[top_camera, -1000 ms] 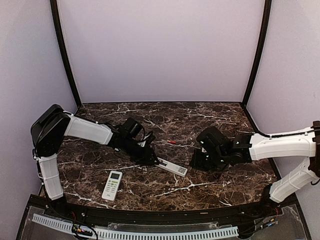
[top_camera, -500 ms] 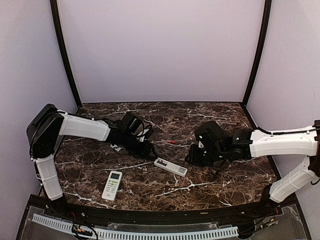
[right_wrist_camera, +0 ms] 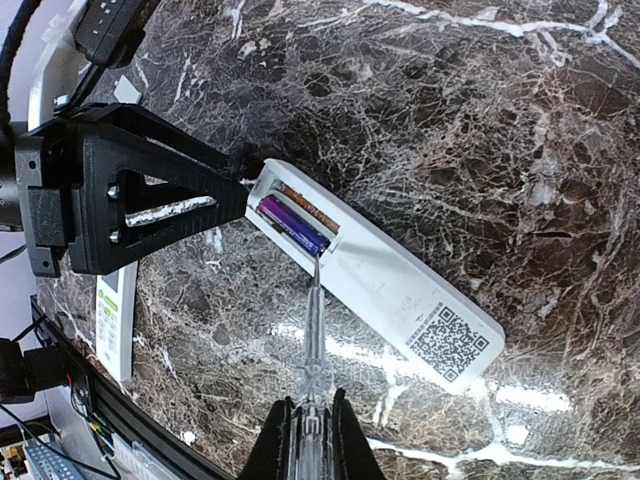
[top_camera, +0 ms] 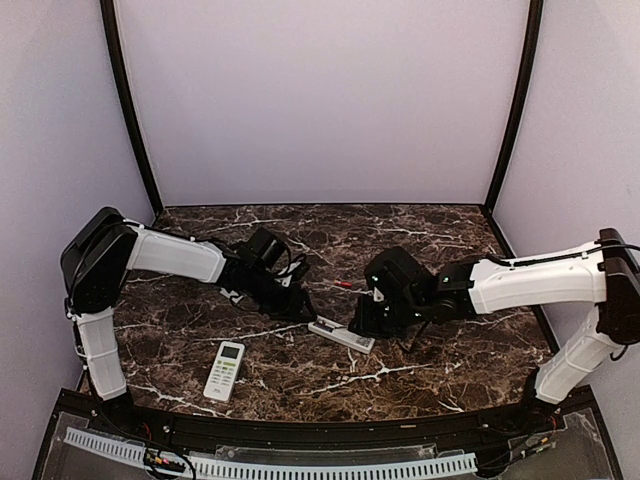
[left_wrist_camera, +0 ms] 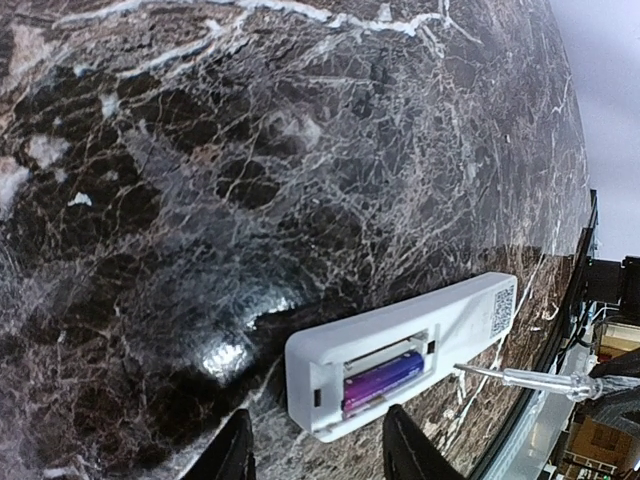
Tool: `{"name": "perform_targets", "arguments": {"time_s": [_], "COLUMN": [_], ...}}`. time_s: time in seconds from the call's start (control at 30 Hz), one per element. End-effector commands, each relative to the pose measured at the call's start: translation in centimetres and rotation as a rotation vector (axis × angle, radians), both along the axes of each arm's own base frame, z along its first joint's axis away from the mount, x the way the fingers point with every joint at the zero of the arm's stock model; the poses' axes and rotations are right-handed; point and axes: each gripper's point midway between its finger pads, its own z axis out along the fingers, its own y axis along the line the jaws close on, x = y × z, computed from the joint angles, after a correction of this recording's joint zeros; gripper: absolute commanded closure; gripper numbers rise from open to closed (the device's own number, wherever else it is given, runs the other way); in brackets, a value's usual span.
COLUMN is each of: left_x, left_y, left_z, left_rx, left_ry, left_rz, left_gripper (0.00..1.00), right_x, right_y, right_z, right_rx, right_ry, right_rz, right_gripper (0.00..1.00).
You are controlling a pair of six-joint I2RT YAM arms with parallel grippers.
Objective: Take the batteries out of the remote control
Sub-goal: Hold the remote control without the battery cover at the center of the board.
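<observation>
Your right gripper point(right_wrist_camera: 308, 425) is clamped on a clear-handled screwdriver point(right_wrist_camera: 313, 330), its tip resting at the edge of the open battery bay of the face-down white remote point(right_wrist_camera: 400, 290), right against the purple battery point(right_wrist_camera: 290, 224) seated inside. Your left gripper point(top_camera: 302, 310) has its jaws apart with nothing between them, just at the remote's bay end. A red battery point(top_camera: 343, 284) lies loose on the marble table point(right_wrist_camera: 480, 120) behind the remote.
</observation>
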Motion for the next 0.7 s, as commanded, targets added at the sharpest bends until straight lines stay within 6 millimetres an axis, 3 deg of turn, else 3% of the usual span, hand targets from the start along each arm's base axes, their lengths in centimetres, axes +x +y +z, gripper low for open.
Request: {"name": "perform_targets", "arguments": {"time_s": [0.0, 0.67], "left_x": [0.1, -0.4], "left_y": [-0.2, -0.3], "left_z": [-0.2, -1.0], "left_rx": [0.006, 0.011], "left_ry": [0.017, 0.050], "left_rz": [-0.011, -0.020], "left_gripper": [0.58, 0.71], "right_x": [-0.1, -0.2], "right_y": [1.6, 1.2], "right_z": [0.9, -0.3], "right_rx": [0.040, -0.013], "right_ry": [-0.006, 0.019], "right_rz": [0.026, 0.015], "right_gripper": [1.00, 1.00]}}
